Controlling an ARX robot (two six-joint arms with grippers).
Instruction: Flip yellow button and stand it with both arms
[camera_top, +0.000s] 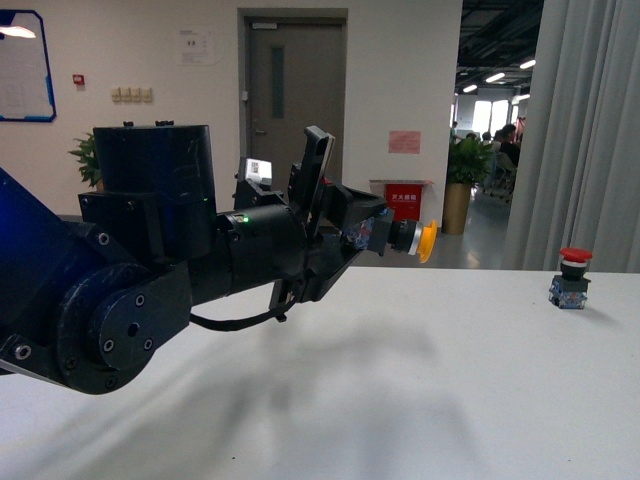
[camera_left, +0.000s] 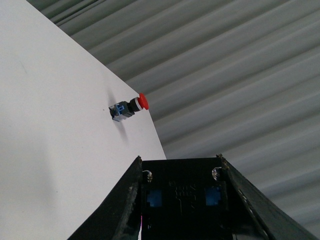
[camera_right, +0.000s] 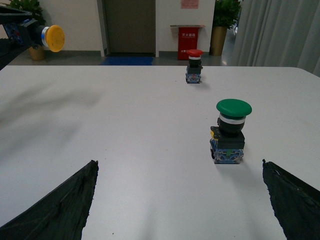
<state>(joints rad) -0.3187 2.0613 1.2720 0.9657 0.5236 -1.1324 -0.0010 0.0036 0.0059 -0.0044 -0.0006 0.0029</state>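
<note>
- Clamping yellow button (camera_top: 410, 238) by its block in left gripper (camera_top: 365, 232), cap sideways, above counter (camera_top: 450, 380), giving room for flipping.
- Holding right gripper (camera_right: 179, 167) spread wide, empty, probably awaiting handover.

This looks like an office or lab floor. A white table (camera_top: 450, 390) stands before a grey door (camera_top: 292, 100), a blue-framed whiteboard (camera_top: 22, 65), a red floor cabinet (camera_top: 405, 198), a potted plant (camera_top: 468, 160) and a grey pleated curtain (camera_top: 580, 130).
</note>
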